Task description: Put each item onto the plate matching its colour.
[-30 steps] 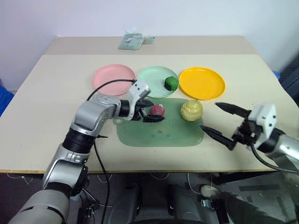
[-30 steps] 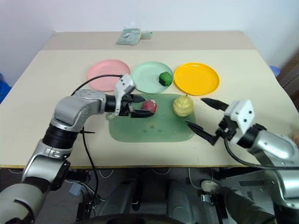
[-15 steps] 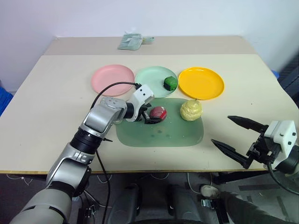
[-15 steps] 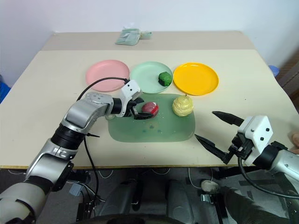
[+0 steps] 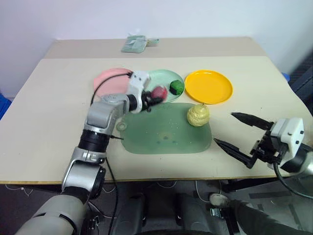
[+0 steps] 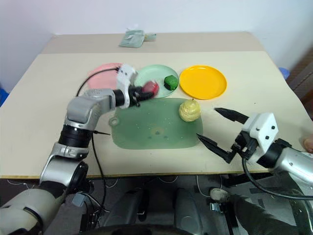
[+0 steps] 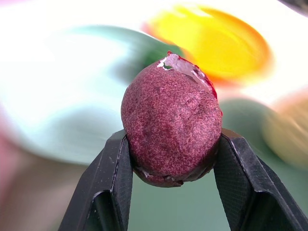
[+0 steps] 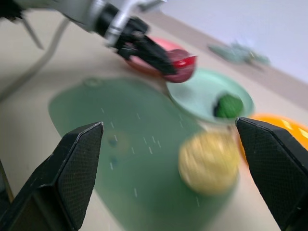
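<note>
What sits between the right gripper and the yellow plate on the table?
The pale yellow lump lies roughly between the right gripper and the yellow plate, at the green mat's far right corner; the rest is bare tabletop. Both eye views show this.

big beige table taking up most of the room, plain white wall sitting right behind its far edge, something blue peeking out past the left edge, cables dangling under the near edge, dark floor below
</note>
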`<state>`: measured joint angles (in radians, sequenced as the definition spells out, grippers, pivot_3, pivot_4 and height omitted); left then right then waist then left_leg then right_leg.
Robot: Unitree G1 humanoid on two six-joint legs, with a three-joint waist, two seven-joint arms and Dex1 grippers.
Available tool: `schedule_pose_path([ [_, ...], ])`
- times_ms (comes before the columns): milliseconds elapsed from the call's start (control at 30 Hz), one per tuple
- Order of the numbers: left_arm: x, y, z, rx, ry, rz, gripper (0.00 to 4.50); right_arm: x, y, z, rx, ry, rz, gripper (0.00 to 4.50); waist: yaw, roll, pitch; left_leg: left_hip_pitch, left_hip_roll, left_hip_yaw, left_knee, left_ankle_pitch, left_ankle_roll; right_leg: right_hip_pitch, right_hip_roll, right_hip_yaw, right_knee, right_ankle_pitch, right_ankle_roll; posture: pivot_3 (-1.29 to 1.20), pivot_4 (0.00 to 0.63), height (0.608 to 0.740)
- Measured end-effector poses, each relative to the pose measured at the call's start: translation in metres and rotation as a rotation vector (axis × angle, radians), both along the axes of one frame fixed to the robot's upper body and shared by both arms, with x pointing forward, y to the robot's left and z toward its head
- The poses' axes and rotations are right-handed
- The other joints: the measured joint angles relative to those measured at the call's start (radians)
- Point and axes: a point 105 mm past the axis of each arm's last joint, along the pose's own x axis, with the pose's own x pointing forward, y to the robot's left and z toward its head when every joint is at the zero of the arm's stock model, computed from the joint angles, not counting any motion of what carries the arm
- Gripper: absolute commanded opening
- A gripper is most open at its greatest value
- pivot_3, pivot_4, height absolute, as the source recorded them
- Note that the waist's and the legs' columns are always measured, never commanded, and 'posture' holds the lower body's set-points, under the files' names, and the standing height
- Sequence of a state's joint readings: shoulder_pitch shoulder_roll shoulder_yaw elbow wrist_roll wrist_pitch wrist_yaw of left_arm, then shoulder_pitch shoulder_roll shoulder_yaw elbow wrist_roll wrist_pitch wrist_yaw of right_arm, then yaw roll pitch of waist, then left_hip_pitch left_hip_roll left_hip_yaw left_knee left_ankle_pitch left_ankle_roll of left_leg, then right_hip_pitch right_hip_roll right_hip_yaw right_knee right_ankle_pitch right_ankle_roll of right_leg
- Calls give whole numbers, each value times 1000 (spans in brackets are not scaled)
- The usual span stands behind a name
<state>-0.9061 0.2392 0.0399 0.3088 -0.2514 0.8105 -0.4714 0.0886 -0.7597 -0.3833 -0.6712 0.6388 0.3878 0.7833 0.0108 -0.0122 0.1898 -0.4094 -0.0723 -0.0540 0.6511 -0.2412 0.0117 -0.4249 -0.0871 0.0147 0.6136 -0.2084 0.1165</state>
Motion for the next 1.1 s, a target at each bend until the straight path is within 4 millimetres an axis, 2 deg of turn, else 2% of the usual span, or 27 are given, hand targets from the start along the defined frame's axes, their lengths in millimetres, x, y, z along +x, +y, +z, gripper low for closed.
schedule_pose_path([
  [133, 25, 30, 2, -56, 1, 209, 1894, 29, 26, 16, 43, -81, 59, 4500, 2, -1, 0, 0, -1, 0, 0, 0, 0, 0, 0, 0, 1, 0, 0, 0, 150, 740],
  [233, 39, 51, -4, -71, 4, 336, 1894, 45, 44, 17, 52, -95, 99, 4500, 9, -1, 0, -1, -2, -1, -1, 0, -1, -1, -1, -1, 1, 0, 0, 0, 150, 740],
  [433, 53, 77, -11, -89, -1, 485, 1894, 63, 52, 12, 51, -87, 107, 4500, 11, -1, 0, -2, -3, 0, 0, 0, 0, -2, -1, -1, 1, 1, 1, 0, 150, 740],
  [500, 54, 81, -15, -105, 8, 511, 2797, 65, 52, 12, 47, -93, 108, 4500, 8, -1, 0, -2, -3, -1, 0, 0, 0, -2, -1, -1, 1, 1, 1, 0, 150, 740],
  [533, 54, 83, -18, -107, 19, 521, 3108, 65, 51, 12, 47, -92, 110, 4500, 6, -1, 0, -2, -3, -1, 0, 0, 0, -2, -1, -1, 1, 1, 1, 0, 150, 740],
  [600, 54, 85, -21, -110, 24, 535, 4147, 66, 51, 12, 47, -90, 112, 4500, 2, -1, 0, -2, -3, -1, 0, 0, 0, -2, -1, -1, 1, 1, 1, 0, 150, 740],
  [633, 54, 85, -22, -113, 28, 536, 4472, 67, 51, 12, 49, -88, 111, 4500, 2, -1, 0, -2, -3, -1, 0, 0, 0, -2, -1, -1, 2, 1, 1, 0, 150, 740],
  [767, 54, 78, -18, -134, 23, 497, 4472, 68, 51, 12, 55, -82, 108, 4500, 2, -1, 0, -2, -3, -1, 0, 0, 0, -2, -1, -1, 2, 1, 1, 0, 150, 740],
  [867, 46, 65, 3, -154, -57, 377, 4472, 68, 50, 11, 71, -51, 103, 4500, 1, -1, 0, -2, -3, 0, -1, 0, 0, -2, -1, 0, 2, 1, 1, 0, 150, 740],
  [967, 23, 39, 19, -156, -130, 181, 4472, 66, 46, 12, 104, -16, 89, 4500, 0, -1, 0, -2, -2, 0, -1, 0, 0, -2, -1, 1, 2, 1, 1, 0, 150, 740],
  [1100, -16, -8, 18, -144, -115, -133, 4472, 57, 29, 9, 156, 58, 39, 4500, 5, -1, 0, -2, -2, -1, -1, 0, 0, -2, -1, 1, 2, 1, 1, 0, 150, 740],
])
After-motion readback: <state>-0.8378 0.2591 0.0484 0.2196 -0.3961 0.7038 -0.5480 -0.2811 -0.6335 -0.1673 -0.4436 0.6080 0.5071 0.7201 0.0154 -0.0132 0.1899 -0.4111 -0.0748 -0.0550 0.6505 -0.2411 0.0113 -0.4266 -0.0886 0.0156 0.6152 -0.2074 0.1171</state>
